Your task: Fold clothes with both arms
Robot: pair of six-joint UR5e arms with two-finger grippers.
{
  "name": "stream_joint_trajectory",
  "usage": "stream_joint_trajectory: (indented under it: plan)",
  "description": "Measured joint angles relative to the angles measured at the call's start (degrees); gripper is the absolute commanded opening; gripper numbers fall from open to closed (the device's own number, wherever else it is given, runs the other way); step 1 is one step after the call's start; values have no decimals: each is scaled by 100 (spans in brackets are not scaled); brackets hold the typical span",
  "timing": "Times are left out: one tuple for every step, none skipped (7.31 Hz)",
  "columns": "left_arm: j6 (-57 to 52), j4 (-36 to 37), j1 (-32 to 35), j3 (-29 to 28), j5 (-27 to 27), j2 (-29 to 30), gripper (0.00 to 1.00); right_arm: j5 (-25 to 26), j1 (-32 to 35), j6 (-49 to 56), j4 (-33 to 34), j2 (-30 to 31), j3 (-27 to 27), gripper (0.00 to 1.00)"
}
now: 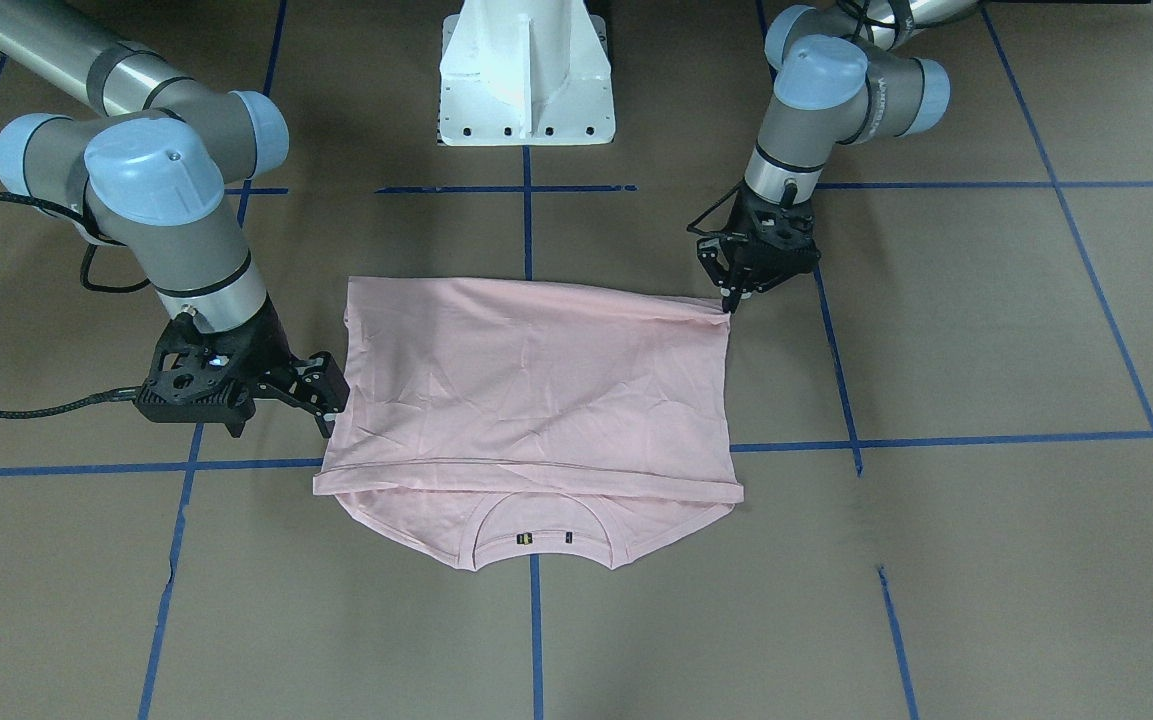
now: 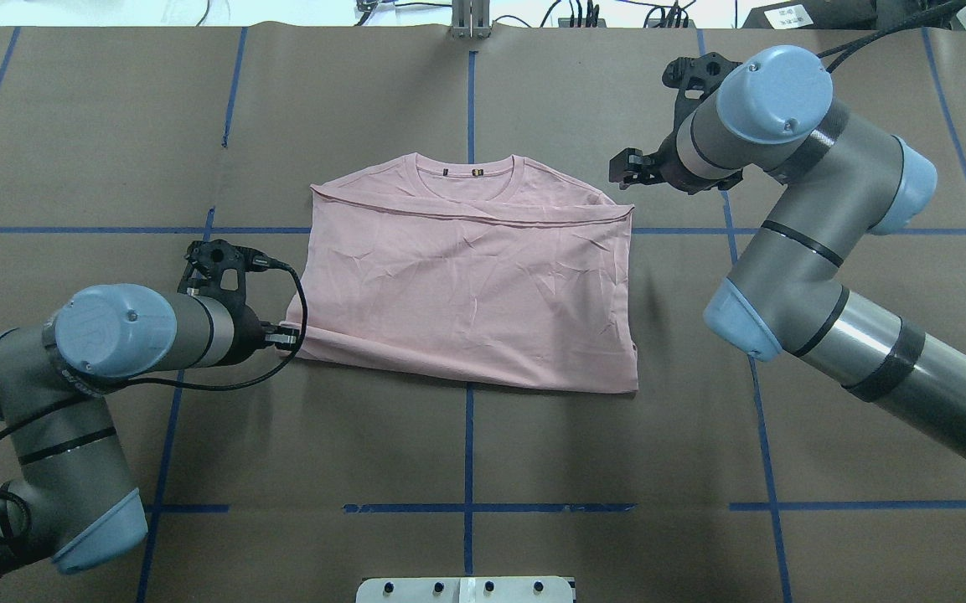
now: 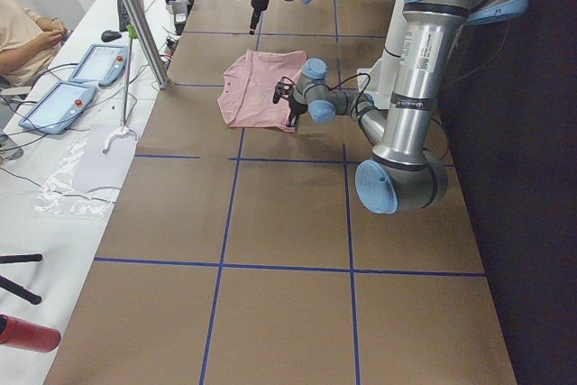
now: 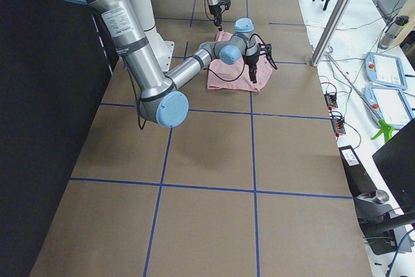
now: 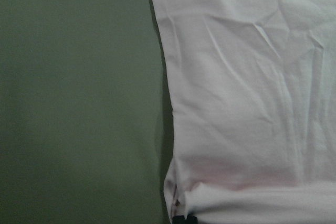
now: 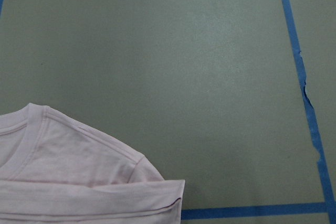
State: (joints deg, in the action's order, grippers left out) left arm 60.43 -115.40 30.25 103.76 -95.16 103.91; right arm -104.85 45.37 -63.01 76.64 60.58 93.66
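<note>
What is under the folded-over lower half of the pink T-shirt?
More of the T-shirt itself: its collar and shoulders stick out past the hem. The chest is covered, so nothing on it can be seen.

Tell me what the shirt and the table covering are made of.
The T-shirt looks like soft knit fabric, likely cotton: matte, finely creased, with a stitched collar. The table covering is probably brown kraft paper or thin card: matte and flat, gridded with blue tape lines.

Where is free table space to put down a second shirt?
Free: the table between the T-shirt and the white base; also beyond its collar. Crowded: both shirt sides, by the left gripper and right gripper.
</note>
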Motion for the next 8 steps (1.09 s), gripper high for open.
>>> stream_joint_trajectory:
  plan:
    - [-339,-10,304,-219,-2,31,0,5,-1,-5,0,3,-6,100]
    - [-682,-20,614,-470,-2,120,0,9,-1,-8,0,5,-10,100]
    - [-973,-43,897,-792,-3,301,0,13,-1,-9,0,6,-12,100]
    - [-1191,-176,1156,-1234,-5,546,0,15,-1,-9,0,5,-13,100]
    - [-1420,-500,1427,-1844,-8,844,0,16,-1,-9,0,-2,-16,100]
    - [-1659,-852,1688,-2546,-11,1203,0,19,-5,-11,0,-7,-18,100]
    - [-1859,-1082,1902,-3204,-9,1610,0,23,-6,-15,0,-10,-17,100]
    - [-2010,-1217,2066,-3796,-4,2034,0,24,-4,-15,0,-13,-15,100]
